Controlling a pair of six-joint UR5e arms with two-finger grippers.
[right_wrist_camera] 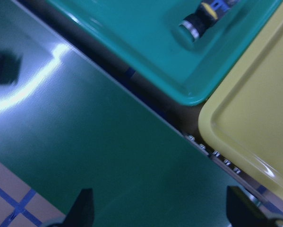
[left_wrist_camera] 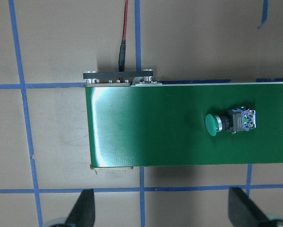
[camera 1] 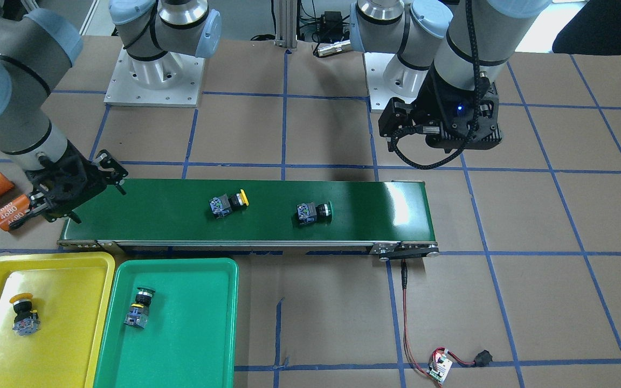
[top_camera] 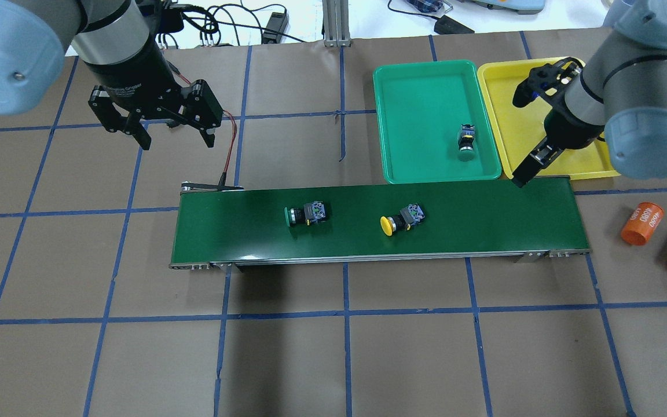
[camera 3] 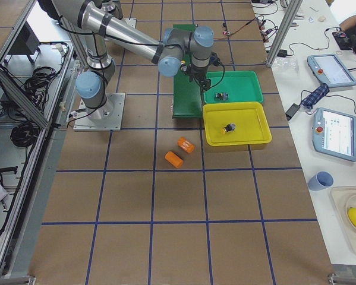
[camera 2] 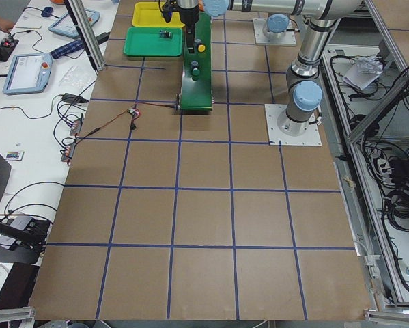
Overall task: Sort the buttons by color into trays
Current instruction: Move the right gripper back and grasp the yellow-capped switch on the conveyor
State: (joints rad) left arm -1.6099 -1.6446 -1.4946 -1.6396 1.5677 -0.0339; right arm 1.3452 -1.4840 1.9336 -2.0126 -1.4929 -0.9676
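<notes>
Set on a brown tabletop (top_camera: 287, 359) gridded with blue tape (top_camera: 345, 314). Bordered on the far side by a white bench (camera 3: 347, 178) strewn with cables (camera 2: 67, 102) and tablets (camera 3: 330, 69).

Green button (top_camera: 304, 214) and yellow button (top_camera: 396, 222) lie well apart on the belt (top_camera: 484, 226), bare belt between. Right gripper (right_wrist_camera: 160, 208) overhangs one end.

Two buttons (camera 1: 228, 205) on the belt (camera 1: 154, 215), one in each adjacent tray (camera 1: 192, 334)

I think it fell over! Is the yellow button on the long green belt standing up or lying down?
Lying down. The yellow button has its cap facing sideways along the belt, with its body flat beside it.
</notes>
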